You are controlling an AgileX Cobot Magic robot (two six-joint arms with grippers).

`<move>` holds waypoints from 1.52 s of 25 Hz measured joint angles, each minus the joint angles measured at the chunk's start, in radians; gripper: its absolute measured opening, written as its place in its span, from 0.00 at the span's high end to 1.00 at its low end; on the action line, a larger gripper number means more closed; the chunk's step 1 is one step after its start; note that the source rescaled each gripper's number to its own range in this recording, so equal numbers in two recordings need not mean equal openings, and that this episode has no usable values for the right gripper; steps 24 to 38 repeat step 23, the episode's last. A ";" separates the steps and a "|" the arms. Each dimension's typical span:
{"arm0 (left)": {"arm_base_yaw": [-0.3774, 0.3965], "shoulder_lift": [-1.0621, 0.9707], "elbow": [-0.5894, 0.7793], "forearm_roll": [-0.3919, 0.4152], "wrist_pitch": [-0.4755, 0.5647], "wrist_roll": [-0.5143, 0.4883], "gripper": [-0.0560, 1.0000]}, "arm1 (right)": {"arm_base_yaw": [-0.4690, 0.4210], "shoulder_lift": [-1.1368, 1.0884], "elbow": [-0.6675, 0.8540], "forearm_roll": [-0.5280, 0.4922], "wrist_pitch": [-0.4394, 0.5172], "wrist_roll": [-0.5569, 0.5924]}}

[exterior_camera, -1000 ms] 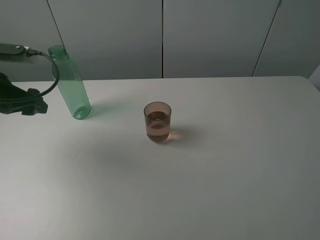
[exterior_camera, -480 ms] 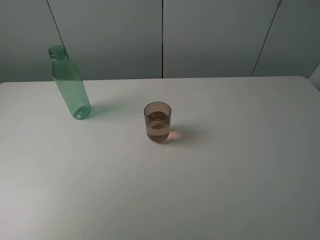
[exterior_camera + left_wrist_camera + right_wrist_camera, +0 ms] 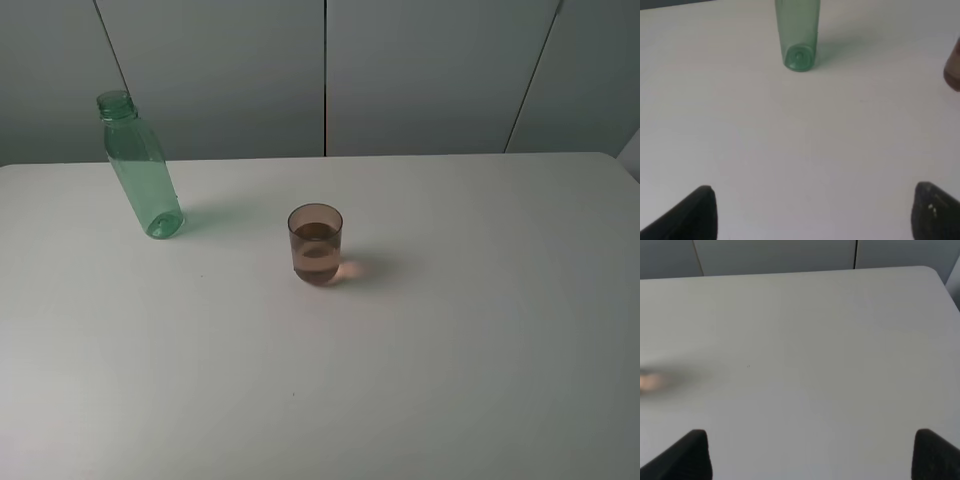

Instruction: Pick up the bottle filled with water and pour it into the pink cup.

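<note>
The green transparent bottle (image 3: 141,170) stands capless at the table's far left; it also shows in the left wrist view (image 3: 798,33). The pink cup (image 3: 315,244) stands near the table's middle, to the right of the bottle, with some liquid in it; its edge shows in the left wrist view (image 3: 954,71). Neither arm shows in the exterior high view. My left gripper (image 3: 815,220) is open and empty, well back from the bottle. My right gripper (image 3: 812,460) is open and empty over bare table.
The white table (image 3: 450,350) carries only the bottle and the cup. Grey wall panels (image 3: 420,70) stand behind its far edge. A pinkish blur (image 3: 650,381) shows at the edge of the right wrist view.
One second ago the left arm was in the exterior high view beside the bottle; it has since pulled back out of that view. The bottle and cup have not moved.
</note>
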 joint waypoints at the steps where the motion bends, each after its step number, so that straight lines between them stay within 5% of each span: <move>1: -0.007 -0.026 0.014 0.001 -0.002 0.002 0.00 | 0.000 0.000 0.000 0.000 0.000 0.000; 38: -0.033 -0.151 0.043 0.008 0.010 0.015 0.00 | 0.000 0.000 0.000 0.000 0.000 0.000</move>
